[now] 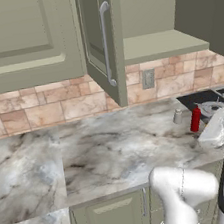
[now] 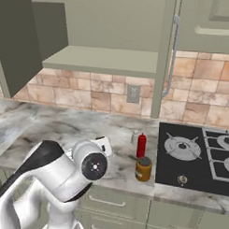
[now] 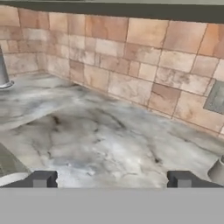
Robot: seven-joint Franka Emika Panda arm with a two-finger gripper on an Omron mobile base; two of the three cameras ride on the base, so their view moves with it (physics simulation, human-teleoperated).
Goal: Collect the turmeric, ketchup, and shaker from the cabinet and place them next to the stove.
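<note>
Fingers (image 3: 39,178) stand spread and empty over the counter (image 1: 114,149). Turmeric (image 2: 143,169), ketchup (image 2: 141,145) and shaker (image 2: 134,137) already sit beside the stove (image 2: 199,156), so the task looks done.

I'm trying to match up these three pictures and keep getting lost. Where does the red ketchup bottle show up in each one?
Left base view: the ketchup stands at the right, on the counter beside the stove, with the shaker to its left.
Right base view: it stands near the middle, just left of the stove, behind the turmeric.
Hand view: I can't find it here.
Shared landmark: the grey wall outlet on the tiles.
</note>
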